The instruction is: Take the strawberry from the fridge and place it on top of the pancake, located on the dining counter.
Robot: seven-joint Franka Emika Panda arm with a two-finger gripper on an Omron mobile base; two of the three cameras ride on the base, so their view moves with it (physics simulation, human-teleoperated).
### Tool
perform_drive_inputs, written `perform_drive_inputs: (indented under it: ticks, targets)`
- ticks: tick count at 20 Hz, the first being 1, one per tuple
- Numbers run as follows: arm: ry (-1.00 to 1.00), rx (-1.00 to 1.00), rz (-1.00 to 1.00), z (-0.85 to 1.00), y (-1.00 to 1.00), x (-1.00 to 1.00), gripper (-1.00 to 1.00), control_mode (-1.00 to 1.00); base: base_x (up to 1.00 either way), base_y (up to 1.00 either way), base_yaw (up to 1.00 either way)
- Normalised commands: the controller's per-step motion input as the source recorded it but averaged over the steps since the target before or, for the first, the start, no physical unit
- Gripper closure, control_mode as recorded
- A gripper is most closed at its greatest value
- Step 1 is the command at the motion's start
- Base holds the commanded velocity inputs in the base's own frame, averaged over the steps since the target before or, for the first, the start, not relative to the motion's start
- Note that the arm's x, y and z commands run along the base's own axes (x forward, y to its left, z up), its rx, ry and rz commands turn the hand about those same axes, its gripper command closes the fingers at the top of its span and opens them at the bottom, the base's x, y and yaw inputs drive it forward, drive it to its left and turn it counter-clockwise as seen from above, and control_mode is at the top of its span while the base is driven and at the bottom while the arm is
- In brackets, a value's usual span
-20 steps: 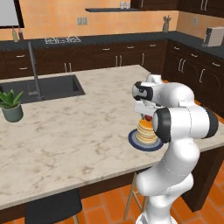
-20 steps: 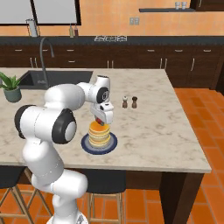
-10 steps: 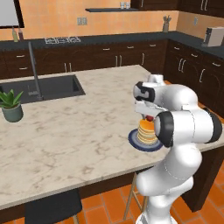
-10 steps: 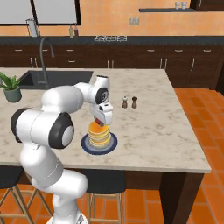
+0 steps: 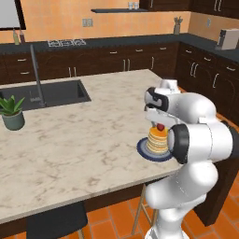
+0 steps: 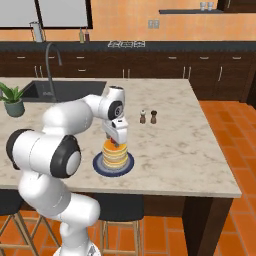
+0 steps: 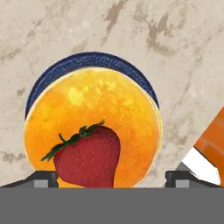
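Observation:
The strawberry (image 7: 89, 155), red with a green leafy cap, rests on top of the pancake (image 7: 109, 105), a tan-golden stack on a dark blue plate (image 7: 87, 59). My gripper (image 7: 111, 177) hangs open straight over it, its fingertips (image 7: 43, 177) spread wide to either side of the berry. In the left base view the gripper (image 5: 160, 122) sits just above the strawberry (image 5: 160, 126) and the pancake (image 5: 157, 140). The right base view has the gripper (image 6: 117, 136) over the pancake (image 6: 114, 155), near the front edge of the dining counter (image 6: 190, 150).
Salt and pepper shakers (image 6: 148, 116) stand on the counter a little behind and right of the plate. An inset sink (image 5: 46, 93) with a tall faucet (image 5: 37, 74) and a potted plant (image 5: 11, 112) lie far left. Dark stools (image 6: 117, 205) stand under the front edge.
The hand stays over the pancake stack with the strawberry under it. The arm's elbow has sunk slightly.

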Motion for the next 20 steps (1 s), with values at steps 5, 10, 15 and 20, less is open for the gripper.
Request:
perform_drive_inputs:
  ticks: [5,10,15,20]
  targets:
    - [-0.03,0.0,-0.15,0.38,0.0,-0.32,-1.0,-1.0,0.0,0.0,0.0]
    - [-0.06,0.0,-0.12,0.33,0.0,-0.54,-1.0,-1.0,0.0,0.0,0.0]
    - [-0.13,0.02,-0.08,0.28,-0.08,-0.76,-1.0,-1.0,0.0,0.0,0.0]
    - [-0.2,0.01,-0.07,0.07,-0.13,-0.76,-1.0,-1.0,0.0,0.0,0.0]
